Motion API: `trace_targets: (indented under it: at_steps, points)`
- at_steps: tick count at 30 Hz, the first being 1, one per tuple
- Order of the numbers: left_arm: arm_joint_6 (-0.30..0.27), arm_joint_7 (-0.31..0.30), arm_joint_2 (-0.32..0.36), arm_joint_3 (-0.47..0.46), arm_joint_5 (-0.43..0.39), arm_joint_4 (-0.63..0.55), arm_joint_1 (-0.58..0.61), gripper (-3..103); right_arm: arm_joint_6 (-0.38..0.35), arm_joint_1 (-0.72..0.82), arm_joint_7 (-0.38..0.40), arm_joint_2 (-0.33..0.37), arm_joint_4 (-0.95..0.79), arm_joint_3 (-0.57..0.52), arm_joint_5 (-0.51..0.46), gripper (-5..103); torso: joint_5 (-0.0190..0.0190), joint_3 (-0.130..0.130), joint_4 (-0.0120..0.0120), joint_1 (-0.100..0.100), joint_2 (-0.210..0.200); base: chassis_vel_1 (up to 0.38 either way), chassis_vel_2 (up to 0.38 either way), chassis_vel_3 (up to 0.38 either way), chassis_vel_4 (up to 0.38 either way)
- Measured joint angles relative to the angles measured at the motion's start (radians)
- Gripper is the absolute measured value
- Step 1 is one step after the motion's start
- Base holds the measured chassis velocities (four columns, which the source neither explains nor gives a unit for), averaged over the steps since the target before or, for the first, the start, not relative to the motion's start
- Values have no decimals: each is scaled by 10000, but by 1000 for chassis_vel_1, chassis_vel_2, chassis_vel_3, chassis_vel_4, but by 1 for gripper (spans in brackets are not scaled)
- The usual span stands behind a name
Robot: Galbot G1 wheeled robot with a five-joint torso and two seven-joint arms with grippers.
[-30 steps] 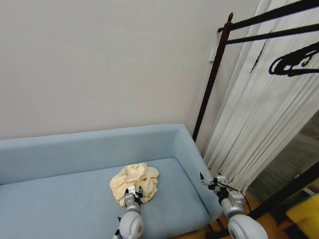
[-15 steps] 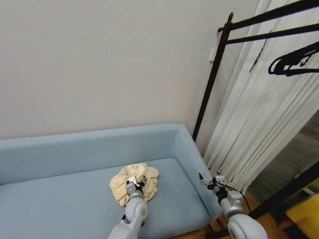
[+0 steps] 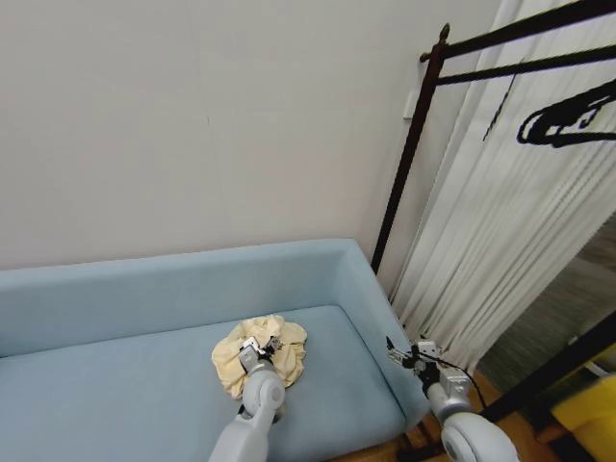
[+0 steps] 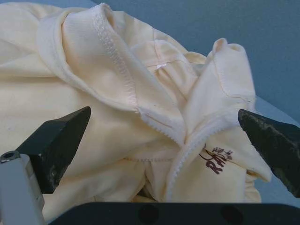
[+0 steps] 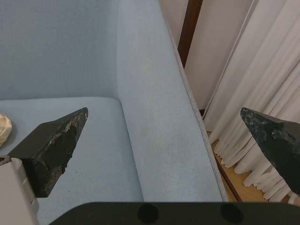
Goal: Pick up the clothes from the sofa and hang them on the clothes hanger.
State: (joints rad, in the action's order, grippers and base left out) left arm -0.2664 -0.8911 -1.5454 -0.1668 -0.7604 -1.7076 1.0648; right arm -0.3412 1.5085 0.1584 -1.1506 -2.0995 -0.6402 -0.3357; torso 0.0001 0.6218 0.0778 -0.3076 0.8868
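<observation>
A crumpled pale-yellow garment [image 3: 245, 348] lies on the seat of the light-blue sofa [image 3: 115, 289]. My left gripper [image 3: 259, 348] is open right over the bundle, its dark fingers [image 4: 58, 143] straddling the folds of the yellow cloth [image 4: 126, 108], which bears small brown lettering. My right gripper [image 3: 411, 354] hangs open beside the sofa's right armrest [image 5: 159, 117], nothing between its fingers. A dark clothes rack [image 3: 414, 135] stands at the right, with a black hanger [image 3: 568, 120] on its bar.
White curtains [image 3: 500, 241] hang behind the rack, down to the wooden floor [image 5: 239, 180]. A plain wall rises behind the sofa. The sofa seat left of the garment is bare. Something yellow [image 3: 587, 423] sits at the lower right corner.
My left gripper has advanced forward over the garment, from its near edge to its middle. The right gripper has barely moved.
</observation>
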Motion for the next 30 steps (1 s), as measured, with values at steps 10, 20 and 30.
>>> trace_targets:
  at_steps: [10,20,30]
  points:
    - [12,-8,-470,-64,21,1249,-941,100,-25,-24,0,41,50,11,3,100,0,0,2,0,1,0,0,0,0]
    - [180,-106,-644,-101,139,1752,-900,95,-40,-55,-8,-5,188,38,7,100,0,0,0,0,0,0,0,0,0]
    - [212,-178,-626,6,179,1379,-866,63,-59,-140,-58,-13,219,122,17,100,0,0,0,0,0,0,0,0,0]
